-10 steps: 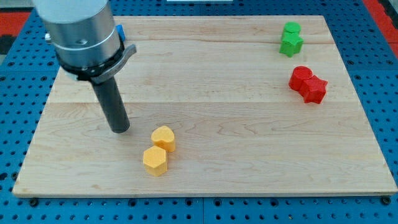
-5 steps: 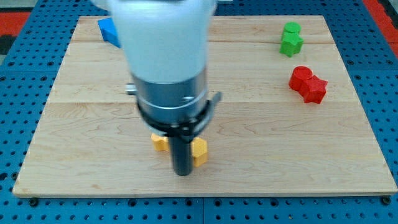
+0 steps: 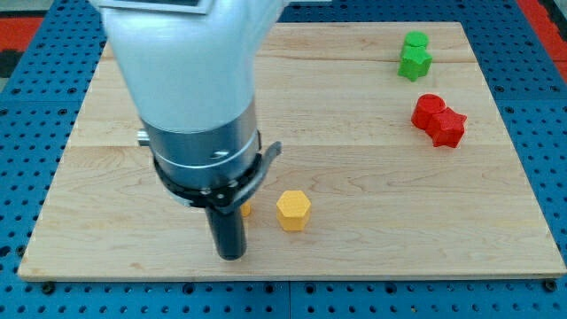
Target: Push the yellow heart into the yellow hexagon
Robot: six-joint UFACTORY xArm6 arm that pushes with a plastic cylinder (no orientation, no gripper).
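The yellow hexagon (image 3: 292,210) lies on the wooden board (image 3: 372,177) near the view's bottom, about at the centre from left to right. The yellow heart (image 3: 245,209) is mostly hidden behind my rod; only a small yellow sliver shows to the hexagon's left, with a gap between them. My tip (image 3: 231,255) rests on the board just below and left of that sliver, left of the hexagon. The arm's large body covers the upper left of the board.
Two green blocks (image 3: 414,55) sit together at the view's top right. Two red blocks (image 3: 438,119) touch each other below them at the right. The board's bottom edge runs close under my tip.
The arm swung from the left to the yellow blocks, then back left. The hexagon has been knocked to the right, apart from the heart. The blue block is now hidden by the arm.
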